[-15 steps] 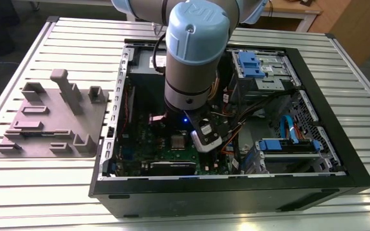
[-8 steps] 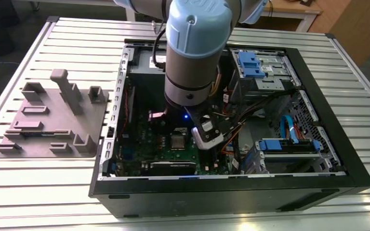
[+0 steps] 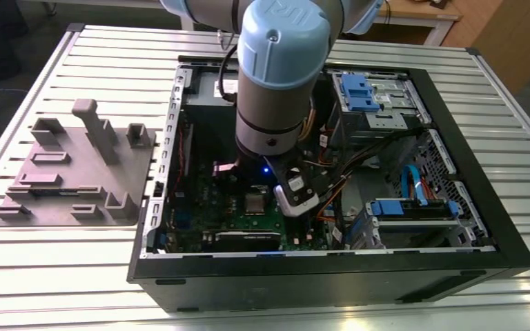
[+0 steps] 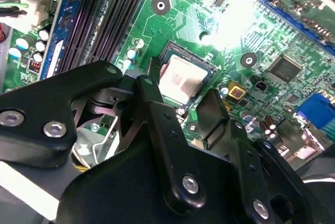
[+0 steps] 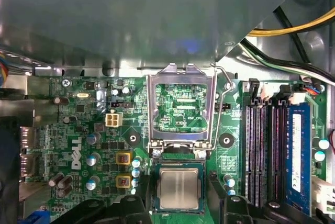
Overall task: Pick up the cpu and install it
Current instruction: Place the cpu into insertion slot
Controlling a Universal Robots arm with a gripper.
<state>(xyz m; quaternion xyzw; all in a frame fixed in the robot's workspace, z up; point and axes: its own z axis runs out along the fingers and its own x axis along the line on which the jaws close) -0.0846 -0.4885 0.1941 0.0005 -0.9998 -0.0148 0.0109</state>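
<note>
Inside the black computer case [image 3: 339,279], the silvery square cpu [image 5: 180,188] lies socketed, grey metal frame [image 5: 180,77] raised for access; black gripper [image 5: 183,205] straddles it, wide, empty.

Silvery, pale-rimmed cpu [image 5: 180,190]; green motherboard [image 5: 78,124] — black gripper [image 4: 177,88], blue drive brackets [image 3: 357,89], perhaps brownish-grey fixture plate [image 3: 72,172].

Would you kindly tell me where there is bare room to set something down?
The slatted table is bare in front of the grey fixture and on the exterior view's right of the computer case. Inside it is crowded around the chip by the gripper.
</note>
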